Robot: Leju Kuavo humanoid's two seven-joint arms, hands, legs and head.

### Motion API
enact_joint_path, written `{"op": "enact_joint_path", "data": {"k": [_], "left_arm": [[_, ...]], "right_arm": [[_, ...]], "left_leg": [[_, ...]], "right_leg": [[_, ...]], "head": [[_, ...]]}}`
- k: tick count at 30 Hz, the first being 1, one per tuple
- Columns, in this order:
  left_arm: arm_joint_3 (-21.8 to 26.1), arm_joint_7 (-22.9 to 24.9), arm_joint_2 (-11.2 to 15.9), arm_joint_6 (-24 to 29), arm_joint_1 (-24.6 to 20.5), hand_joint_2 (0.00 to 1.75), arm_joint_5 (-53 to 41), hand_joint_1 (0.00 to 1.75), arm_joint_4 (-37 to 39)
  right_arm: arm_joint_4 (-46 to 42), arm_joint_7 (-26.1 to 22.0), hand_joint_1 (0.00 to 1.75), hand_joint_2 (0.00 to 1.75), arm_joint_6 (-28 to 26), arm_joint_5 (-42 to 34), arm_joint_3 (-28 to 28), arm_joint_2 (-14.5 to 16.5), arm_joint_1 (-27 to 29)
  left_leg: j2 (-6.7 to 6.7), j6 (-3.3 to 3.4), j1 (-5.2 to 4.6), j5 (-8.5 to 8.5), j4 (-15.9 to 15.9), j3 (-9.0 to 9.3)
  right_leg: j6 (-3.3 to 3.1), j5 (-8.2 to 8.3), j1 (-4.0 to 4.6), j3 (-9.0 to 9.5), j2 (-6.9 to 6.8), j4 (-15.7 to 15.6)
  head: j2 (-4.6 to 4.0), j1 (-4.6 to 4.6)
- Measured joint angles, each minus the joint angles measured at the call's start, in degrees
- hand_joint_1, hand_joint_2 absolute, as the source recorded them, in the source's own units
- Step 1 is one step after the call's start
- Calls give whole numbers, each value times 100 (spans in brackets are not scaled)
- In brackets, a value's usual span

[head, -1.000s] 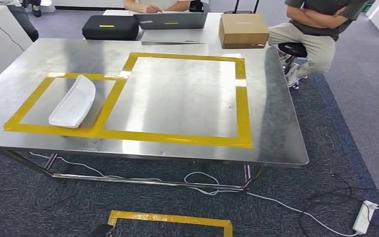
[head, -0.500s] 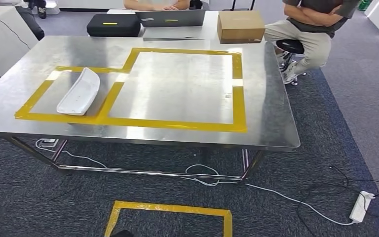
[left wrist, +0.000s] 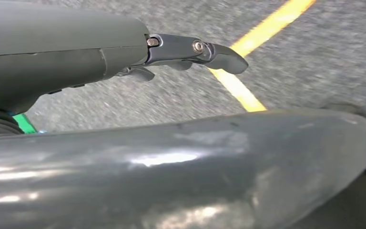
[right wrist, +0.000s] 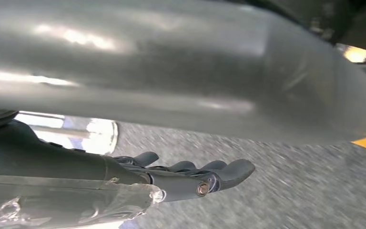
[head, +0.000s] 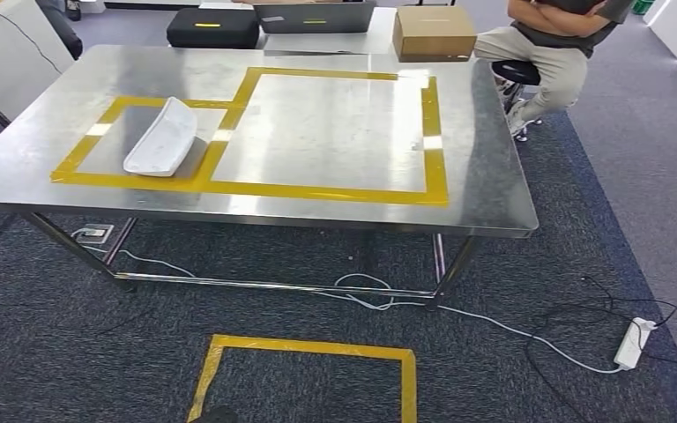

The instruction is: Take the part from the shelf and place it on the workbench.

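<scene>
Found no readable text, label, brand, number or sign anywhere; yellow marks on the black rectangular case (head: 212,27) stayed too small to read.

Cut off and blurred

The seated person (head: 557,35) is cropped at the chest by the head view's top edge, as is the laptop (head: 316,16). Carpet (left wrist: 314,57) blurs behind the left hand (left wrist: 190,50).

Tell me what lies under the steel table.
Under the steel table: dark carpet, a white cable looping across it, the table's crossbar and a floor socket plate. The tabletop hides the floor farther back.
</scene>
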Motion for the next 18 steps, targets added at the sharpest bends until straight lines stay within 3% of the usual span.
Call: {"op": "enact_joint_path", "data": {"k": [1,2,4,5,6,7,8,10,12,13,15,16,18], "left_arm": [[2,15,13,-6,7,0,-21,0,8],[4,25,23,-12,10,0,-33,0,15],[8,45,37,-33,9,0,-58,0,22],[11,66,43,-51,9,0,-89,0,27],[14,98,49,-68,8,0,-135,0,32],[16,134,56,-81,8,0,-188,0,37],[17,165,62,-88,8,0,-237,0,40],[17,197,70,-89,7,0,-289,0,45],[17,206,77,-90,4,0,-302,0,49],[17,209,79,-90,1,0,-304,0,51],[17,210,86,-91,5,0,-305,0,58],[17,215,90,-95,10,0,-306,0,62],[17,235,96,-118,14,0,-316,0,69]], "right_arm": [[11,59,0,0,27,-66,-71,4,3],[21,97,0,44,50,-129,-141,7,3],[32,139,0,131,68,-179,-252,14,-11],[35,152,0,175,68,-155,-280,19,-18],[38,164,0,175,69,-119,-296,22,-23],[40,169,0,175,69,-78,-305,25,-23],[43,170,0,175,70,-45,-311,27,-24],[44,165,0,175,69,-14,-320,28,-44],[45,160,0,175,68,-8,-326,34,-78],[46,160,0,175,68,-7,-328,37,-89],[50,163,0,175,68,-6,-334,43,-93],[52,163,0,175,68,-5,-337,45,-95],[54,154,0,175,64,-1,-344,51,-103]], "left_leg": [[10,50,1,54,4,-54],[18,90,2,116,4,-121],[20,128,-14,252,12,-282],[21,132,-25,321,19,-372],[23,132,-36,388,27,-463],[24,127,-44,447,38,-547],[24,119,-50,503,49,-627],[19,83,-60,604,75,-746],[19,25,-67,708,79,-797],[20,-8,-67,758,72,-809],[14,-78,-53,793,74,-846],[9,-112,-48,663,153,-894],[3,-166,-36,93,634,-1060]], "right_leg": [[27,-161,-10,-52,1,114],[47,-417,-15,-130,2,340],[71,-994,-12,-321,4,1085],[72,-1131,-11,-375,4,1431],[66,-1131,-10,-358,3,1638],[51,-1008,-7,-241,3,1634],[29,-835,-3,-25,4,1430],[-20,-702,15,629,5,561],[-49,-789,40,1045,12,-102],[-66,-812,55,1081,15,-213],[-145,-728,56,973,6,-211],[-198,-661,49,908,-2,-213],[-266,-504,33,755,-12,-223]], "head": [[0,4],[0,12],[0,28],[0,33],[0,34],[0,34],[0,33],[0,33],[-1,30],[-1,33],[-1,45],[0,32],[0,1]]}}
